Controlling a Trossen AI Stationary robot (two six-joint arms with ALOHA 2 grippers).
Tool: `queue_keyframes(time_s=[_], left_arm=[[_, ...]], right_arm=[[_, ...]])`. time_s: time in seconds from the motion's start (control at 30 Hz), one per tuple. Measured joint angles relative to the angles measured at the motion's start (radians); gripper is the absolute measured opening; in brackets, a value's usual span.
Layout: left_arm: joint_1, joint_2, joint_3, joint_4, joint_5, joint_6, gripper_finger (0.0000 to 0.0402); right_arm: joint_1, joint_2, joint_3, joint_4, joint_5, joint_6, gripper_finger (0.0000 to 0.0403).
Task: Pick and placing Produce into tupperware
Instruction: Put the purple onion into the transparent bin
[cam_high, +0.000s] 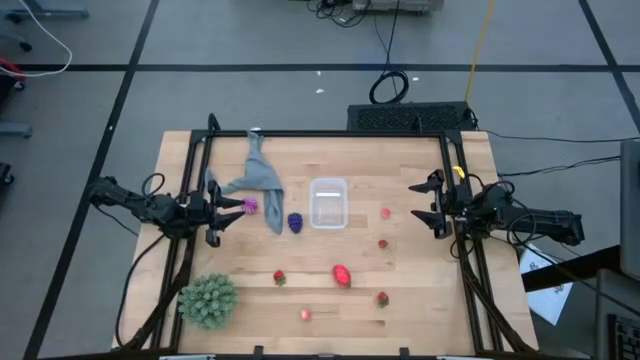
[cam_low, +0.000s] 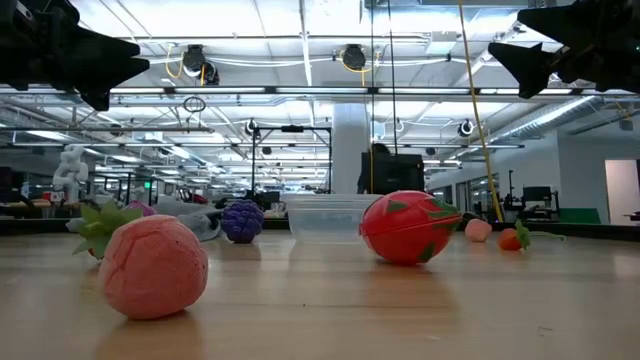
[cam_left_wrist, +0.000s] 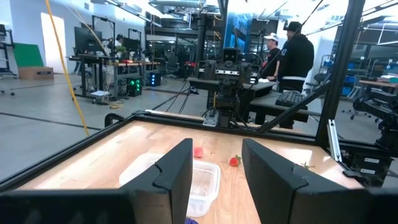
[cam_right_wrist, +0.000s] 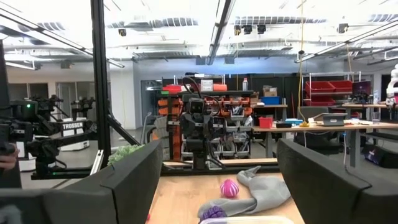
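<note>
Evidently no fruit had yet been gathered: the tupperware (cam_high: 328, 203) lay empty at the middle of the table, and every piece of produce was loose on the wood. The step in hand looked like the very start, before any reach.

The left gripper (cam_high: 226, 209) hung above the table's left edge, its fingers (cam_left_wrist: 176, 171) drawn close together and clamped on nothing; the left wrist view showed a gap between them that looked wider than a full shut, but they held no object. Just ahead of those fingertips lay the magenta spiky fruit (cam_high: 250, 206), with the grey cloth (cam_high: 258, 180) beside it and the dark blue-purple fruit (cam_high: 295, 222) a little further on, near the container.

The right gripper (cam_high: 431, 204) hovered over the right edge with its fingers (cam_right_wrist: 134, 171) spread wide, touching nothing. A pale pink berry (cam_high: 386, 212) and a small red berry (cam_high: 382, 243) lay between those fingers and the tupperware; the larger red-pink fruit (cam_high: 342, 275) sat off to one side, nearer the front edge, with three more berries (cam_high: 280, 277) scattered around it.

By my reading, the next move called for one arm to descend over its nearest fruit, the left opening first. The green spiky ball (cam_high: 209, 299) was not part of the job.
</note>
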Motion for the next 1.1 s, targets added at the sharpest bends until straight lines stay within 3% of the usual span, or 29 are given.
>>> queue_keyframes(time_s=[0.3, 0.57, 0.7, 0.83, 1.1], left_arm=[[0.000, 0.000, 0.000, 0.001, -0.006, 0.025, 0.0143], [0.000, 0.000, 0.046, 0.039, -0.227, 0.116, 0.0143], [0.000, 0.000, 0.167, 0.013, -0.244, 0.160, 0.0143], [0.000, 0.050, 0.360, -0.168, -0.241, 0.159, 0.0143], [0.000, 0.467, 0.786, -0.474, -0.360, 0.095, 0.0143]], right_arm=[[0.000, 0.000, 0.000, 0.001, 0.000, 0.004, 0.0309], [0.000, 0.000, 0.000, 0.114, 0.000, 0.027, 0.0309], [0.000, 0.000, 0.000, 0.259, 0.000, -0.005, 0.0309], [0.001, 0.000, 0.017, 0.349, 0.000, -0.081, 0.0309], [0.001, 0.111, 0.236, 0.224, 0.000, -0.163, 0.0309]])
